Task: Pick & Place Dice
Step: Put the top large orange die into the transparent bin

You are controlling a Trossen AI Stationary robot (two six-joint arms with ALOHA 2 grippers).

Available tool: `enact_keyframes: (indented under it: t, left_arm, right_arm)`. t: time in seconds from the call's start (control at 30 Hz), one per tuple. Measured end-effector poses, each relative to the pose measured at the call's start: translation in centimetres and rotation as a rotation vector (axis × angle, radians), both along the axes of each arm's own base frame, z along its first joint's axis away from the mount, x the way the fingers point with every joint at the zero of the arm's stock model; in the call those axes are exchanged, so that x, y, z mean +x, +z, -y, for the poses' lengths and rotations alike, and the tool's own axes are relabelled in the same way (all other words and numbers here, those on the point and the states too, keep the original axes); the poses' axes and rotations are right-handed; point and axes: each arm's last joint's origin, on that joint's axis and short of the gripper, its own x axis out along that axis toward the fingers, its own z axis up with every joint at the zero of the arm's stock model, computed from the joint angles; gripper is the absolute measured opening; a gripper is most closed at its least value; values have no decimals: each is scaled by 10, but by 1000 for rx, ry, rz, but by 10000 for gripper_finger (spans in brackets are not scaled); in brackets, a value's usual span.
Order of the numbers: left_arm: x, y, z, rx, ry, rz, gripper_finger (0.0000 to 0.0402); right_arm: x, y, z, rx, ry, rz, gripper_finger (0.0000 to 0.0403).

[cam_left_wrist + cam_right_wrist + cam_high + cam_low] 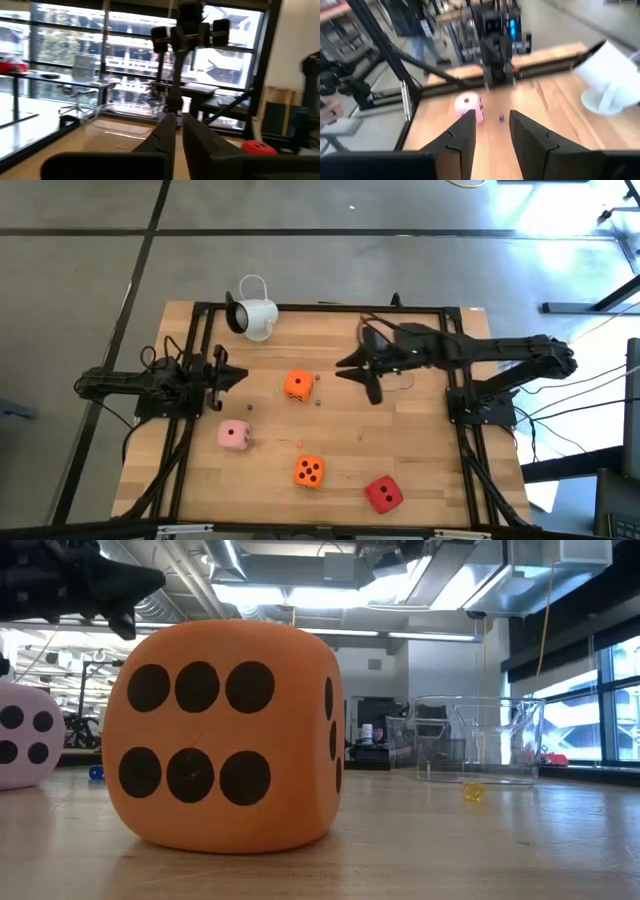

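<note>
Four dice rest flat on the wooden table. In the high view, one orange die (298, 384) sits mid-table, the pale pink die (234, 434) left of centre, a second orange die (309, 471) near the front edge and the red die (383, 494) at front right. The low view shows the front orange die (230, 735) close up, with the pink die (25, 735) behind it. My right gripper (352, 368) (492, 131) hovers open right of the mid-table orange die, facing the pink die (470, 106). My left gripper (236, 377) (179, 131) waits shut at the left edge.
A white mug lies at the table's far edge. Small beads (318, 402) lie scattered around the dice. Black frame rails (190, 420) run along both sides. A clear box (480, 740) stands on the table. A person (417, 22) shows in the room.
</note>
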Motion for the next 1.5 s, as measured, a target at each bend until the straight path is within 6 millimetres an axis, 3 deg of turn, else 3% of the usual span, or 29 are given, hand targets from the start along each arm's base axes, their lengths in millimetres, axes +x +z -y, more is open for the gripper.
enact_keyframes:
  t: [0.27, 0.43, 0.63, 0.83, 1.07, 1.5]
  left_arm:
    - [0, 0, 1, 9, -27, -1, 86]
    - [0, 0, 5, 107, -162, -12, 88]
    - [0, 0, 6, 176, -172, -17, 80]
    - [0, 0, 6, 179, -171, -18, 75]
    - [0, 0, 6, 179, -171, -18, 74]
    - [0, 0, 5, 167, -123, -22, 70]
  right_arm:
    - [42, 2, 21, 55, -31, -196, 185]
    - [67, -2, 38, 150, -4, -273, 218]
    - [91, -18, 73, 361, -23, -362, 228]
    - [104, -47, 104, 455, -50, -459, 228]
    - [113, -72, 127, 427, -62, -489, 228]
    - [133, -117, 136, 430, -22, -544, 228]
